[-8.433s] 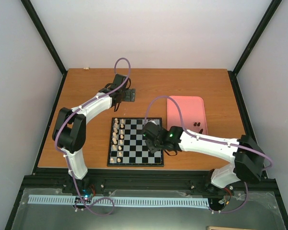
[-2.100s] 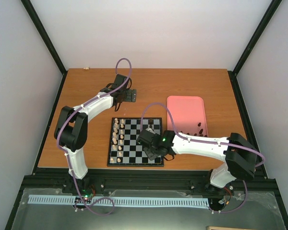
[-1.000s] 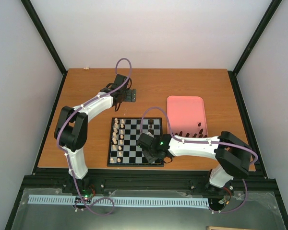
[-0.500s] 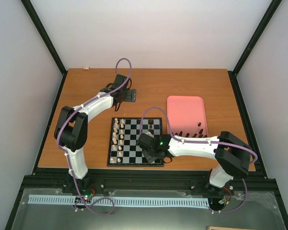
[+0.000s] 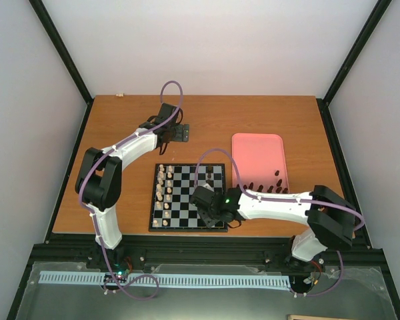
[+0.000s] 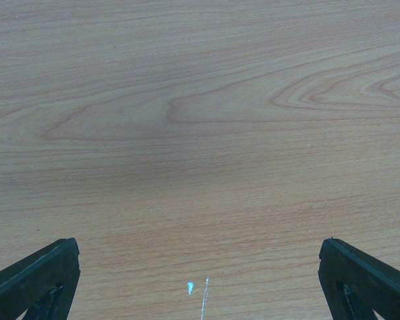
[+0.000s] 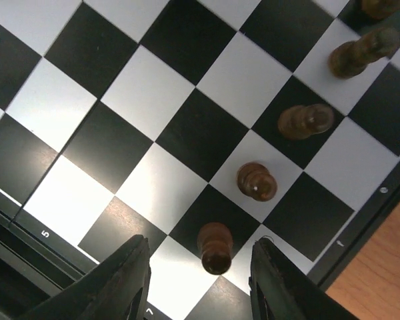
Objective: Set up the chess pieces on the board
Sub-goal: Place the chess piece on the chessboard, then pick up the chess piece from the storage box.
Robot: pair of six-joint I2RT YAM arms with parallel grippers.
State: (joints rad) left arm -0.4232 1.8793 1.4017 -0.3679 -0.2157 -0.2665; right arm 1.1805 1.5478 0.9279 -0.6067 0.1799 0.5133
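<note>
Over board [image 7: 153, 87], right hand [image 7: 199, 252] spread

The top external camera looks steeply down from high behind the rig, covering the whole board [image 5: 184, 200]. The right wrist camera hangs close over the board's near right corner, which both views share. The left wrist camera closely faces the table [image 6: 200, 133] beyond the board.

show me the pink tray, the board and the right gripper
pink tray [image 5: 257, 153]: top external view, bare middle of its floor.
board [image 5: 187, 195]: top external view, a bare square near its centre.
right gripper [image 7: 199, 243]: right wrist view, midway between its fingertips.
</note>
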